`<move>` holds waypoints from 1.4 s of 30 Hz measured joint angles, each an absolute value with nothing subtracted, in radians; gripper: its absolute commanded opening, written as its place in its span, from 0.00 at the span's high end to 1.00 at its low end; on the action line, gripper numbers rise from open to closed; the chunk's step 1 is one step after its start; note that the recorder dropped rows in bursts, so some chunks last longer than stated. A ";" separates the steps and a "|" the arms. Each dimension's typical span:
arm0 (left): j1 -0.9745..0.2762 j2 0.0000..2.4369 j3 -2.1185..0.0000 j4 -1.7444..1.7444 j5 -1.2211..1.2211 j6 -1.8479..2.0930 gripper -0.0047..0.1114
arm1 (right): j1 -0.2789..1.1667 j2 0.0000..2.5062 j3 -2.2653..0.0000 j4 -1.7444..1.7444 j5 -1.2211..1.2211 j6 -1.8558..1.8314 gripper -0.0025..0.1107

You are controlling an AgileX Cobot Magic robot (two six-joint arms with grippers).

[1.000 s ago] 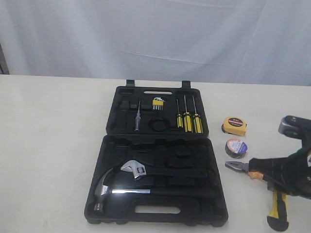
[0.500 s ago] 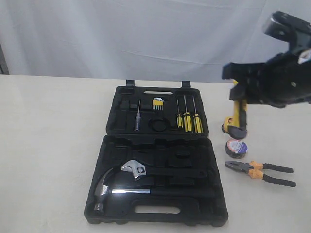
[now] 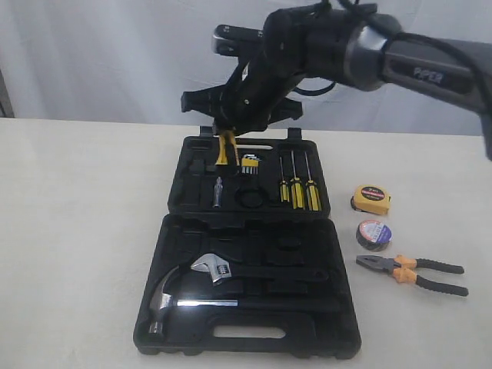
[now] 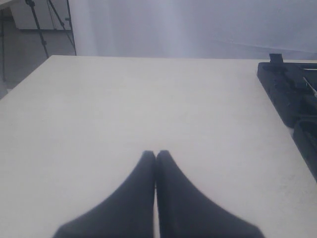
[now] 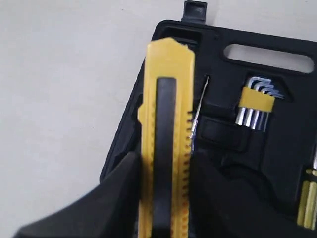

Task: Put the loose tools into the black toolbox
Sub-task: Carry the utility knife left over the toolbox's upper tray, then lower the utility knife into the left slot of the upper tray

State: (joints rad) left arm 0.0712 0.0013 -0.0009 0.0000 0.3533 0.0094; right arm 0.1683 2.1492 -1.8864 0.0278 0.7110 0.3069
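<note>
My right gripper (image 3: 228, 132) is shut on the yellow-black utility knife (image 3: 226, 147), which hangs over the far left part of the open black toolbox's lid (image 3: 184, 184). In the right wrist view the knife (image 5: 166, 134) is clamped between both fingers above the lid's left recesses. The yellow tape measure (image 3: 370, 199), the dark tape roll (image 3: 373, 234) and the orange-and-black pliers (image 3: 415, 274) lie on the table right of the toolbox. My left gripper (image 4: 156, 154) is shut and empty over bare table left of the toolbox (image 4: 292, 101).
A steel hammer (image 3: 181, 298) and an adjustable wrench (image 3: 219, 269) sit in the near half of the case. Three screwdrivers (image 3: 296, 188), a set of hex keys (image 3: 250, 164) and a thin tester screwdriver (image 3: 217, 191) are in the lid. A white curtain hangs behind the table.
The right arm lifted the utility knife off the table at the right and swung it up and left across the scene to above the toolbox lid. The other loose tools stayed put.
</note>
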 measured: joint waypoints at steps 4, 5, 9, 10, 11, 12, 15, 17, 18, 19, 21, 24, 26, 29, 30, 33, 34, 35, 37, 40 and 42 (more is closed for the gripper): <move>0.071 0.001 -0.001 0.000 0.353 0.009 0.96 | 0.229 2.208 -1.906 -0.021 0.663 0.324 0.98; 0.071 0.001 -0.001 0.000 0.353 0.009 0.96 | 0.249 2.222 -1.909 -0.044 0.649 0.343 0.98; 0.071 0.001 -0.001 0.000 0.353 0.009 0.96 | 0.307 2.270 -1.936 -0.144 0.600 0.464 0.98; 0.071 0.001 -0.001 0.000 0.353 0.009 0.96 | 0.310 2.284 -1.952 -0.171 0.600 0.500 0.98; 0.071 0.001 -0.001 0.000 0.353 0.009 0.96 | 0.312 2.299 -1.971 -0.198 0.600 0.534 0.98; 0.071 0.001 -0.001 0.000 0.353 0.009 0.96 | 0.312 2.313 -1.988 -0.221 0.604 0.559 0.98; 0.071 0.001 -0.001 0.000 0.353 0.009 0.96 | 0.310 2.361 -2.046 -0.290 0.620 0.624 0.98; 0.071 0.001 -0.001 0.000 0.353 0.009 0.96 | 0.310 2.398 -2.076 -0.317 0.624 0.669 0.98; 0.071 0.001 -0.001 0.000 0.353 0.009 0.96 | 0.310 2.417 -2.086 -0.328 0.624 0.692 0.98; 0.071 0.001 -0.001 0.000 0.353 0.009 0.96 | 0.310 2.437 -2.097 -0.338 0.626 0.715 0.98; 0.071 0.001 -0.001 0.000 0.353 0.009 0.96 | 0.310 2.472 -2.115 -0.353 0.628 0.746 0.98; 0.071 0.001 -0.001 0.000 0.353 0.009 0.96 | 0.310 2.518 -2.154 -0.368 0.626 0.775 0.98; 0.071 0.001 -0.001 0.000 0.353 0.009 0.96 | 0.310 2.542 -2.174 -0.388 0.629 0.803 0.98; 0.071 0.001 -0.001 0.000 0.353 0.009 0.96 | 0.310 2.564 -2.190 -0.443 0.635 0.857 0.98; 0.071 0.001 -0.001 0.000 0.353 0.009 0.96 | 0.310 2.567 -2.195 -0.458 0.637 0.869 0.98; 0.071 0.001 -0.001 0.000 0.353 0.009 0.96 | 0.310 2.569 -2.200 -0.479 0.637 0.888 0.98; 0.071 0.001 -0.001 0.000 0.353 0.009 0.96 | 0.310 2.569 -2.202 -0.481 0.637 0.894 0.98; 0.071 0.001 -0.001 0.000 0.353 0.009 0.96 | 0.310 2.569 -2.202 -0.485 0.635 0.896 0.98; 0.071 0.001 -0.001 0.000 0.353 0.009 0.96 | 0.310 2.569 -2.202 -0.489 0.635 0.906 0.98; 0.071 0.001 -0.001 0.000 0.353 0.009 0.96 | 0.310 2.569 -2.202 -0.520 0.634 0.938 0.98; 0.071 0.001 -0.001 0.000 0.353 0.009 0.96 | 0.312 2.569 -2.202 -0.564 0.634 0.976 0.98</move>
